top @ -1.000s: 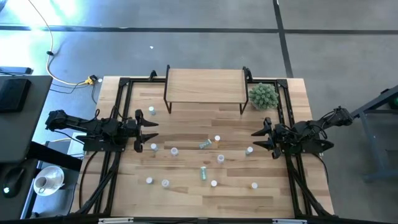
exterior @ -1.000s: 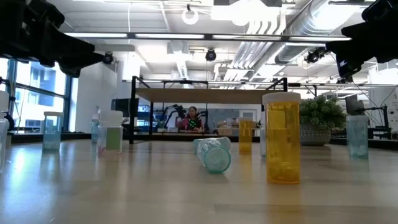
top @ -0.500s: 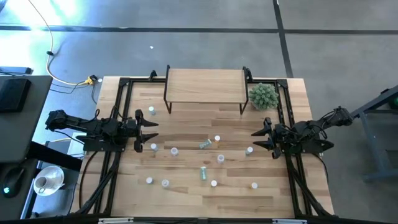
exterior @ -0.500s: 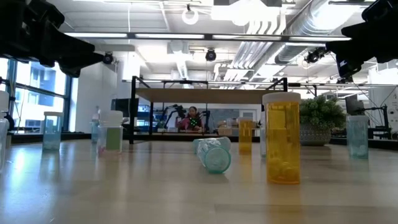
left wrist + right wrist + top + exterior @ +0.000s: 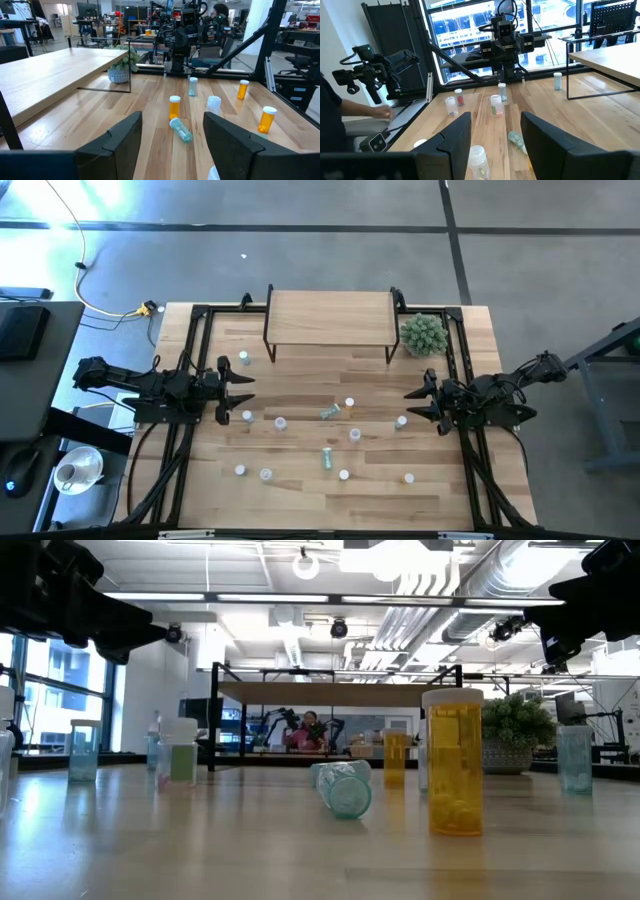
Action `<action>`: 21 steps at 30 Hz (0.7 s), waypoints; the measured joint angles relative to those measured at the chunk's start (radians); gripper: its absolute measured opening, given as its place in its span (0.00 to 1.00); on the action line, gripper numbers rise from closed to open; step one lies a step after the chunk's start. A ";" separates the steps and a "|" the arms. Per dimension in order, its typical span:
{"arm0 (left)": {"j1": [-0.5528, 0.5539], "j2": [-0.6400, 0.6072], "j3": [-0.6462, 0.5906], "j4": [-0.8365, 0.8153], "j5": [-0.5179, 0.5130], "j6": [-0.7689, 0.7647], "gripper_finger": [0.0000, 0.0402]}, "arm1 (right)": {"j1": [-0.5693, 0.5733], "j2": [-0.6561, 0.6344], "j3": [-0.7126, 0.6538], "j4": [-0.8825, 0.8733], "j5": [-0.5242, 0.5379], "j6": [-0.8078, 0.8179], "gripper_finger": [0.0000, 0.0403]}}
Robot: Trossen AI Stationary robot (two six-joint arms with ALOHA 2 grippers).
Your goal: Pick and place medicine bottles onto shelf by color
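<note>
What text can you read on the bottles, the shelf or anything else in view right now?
None is readable in any view.
Medicine bottles, such as the orange one: no legible label.
Shelf: bare wood, no markings.
Room background: any signs or screens are too small and blurred to read.

The shelf (image 5: 330, 317), a small light-wood board on thin black legs, stands at the far middle of the table with nothing on it. The medicine bottles are scattered over the planks in front of it, most upright with white caps. One bottle (image 5: 245, 359) stands near the shelf's left leg. Two greenish bottles lie on their sides: one (image 5: 330, 412) mid-table, another (image 5: 326, 457) nearer the front. In the low view an orange bottle (image 5: 455, 762) stands upright just beside a toppled teal bottle (image 5: 343, 788).
</note>
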 joint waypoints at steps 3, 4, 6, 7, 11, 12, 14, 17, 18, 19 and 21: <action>0.000 0.000 0.000 0.000 0.000 0.000 0.50 | 0.000 0.000 0.000 0.000 0.000 0.000 0.40; 0.000 0.000 0.000 0.000 0.000 0.000 0.50 | 0.000 0.000 0.000 0.000 0.000 0.000 0.40; 0.000 0.000 0.000 0.000 0.000 0.000 0.50 | 0.000 0.000 0.000 0.000 0.000 0.000 0.40; 0.000 0.000 0.000 0.000 0.000 0.000 0.50 | 0.000 0.000 0.000 0.000 0.000 0.000 0.40; 0.000 0.000 0.000 0.000 0.000 0.000 0.50 | 0.000 0.000 0.000 0.000 0.000 0.000 0.40; 0.000 0.000 0.000 0.000 0.000 0.000 0.50 | 0.000 0.000 0.000 0.000 0.000 0.000 0.40; 0.000 0.000 0.000 0.000 0.000 0.000 0.50 | 0.000 0.000 0.000 0.000 0.000 0.000 0.40; 0.000 0.000 0.000 0.000 0.000 0.000 0.50 | 0.000 0.000 0.000 0.000 0.000 0.000 0.40; 0.000 0.000 0.000 0.000 0.000 0.000 0.50 | 0.000 0.000 0.000 0.000 0.000 0.000 0.40; 0.000 0.000 0.000 0.000 0.000 0.000 0.50 | 0.000 0.000 0.000 0.000 0.000 0.000 0.40; 0.000 0.000 0.000 0.000 0.000 0.000 0.50 | 0.000 0.000 0.000 0.000 0.000 -0.012 0.40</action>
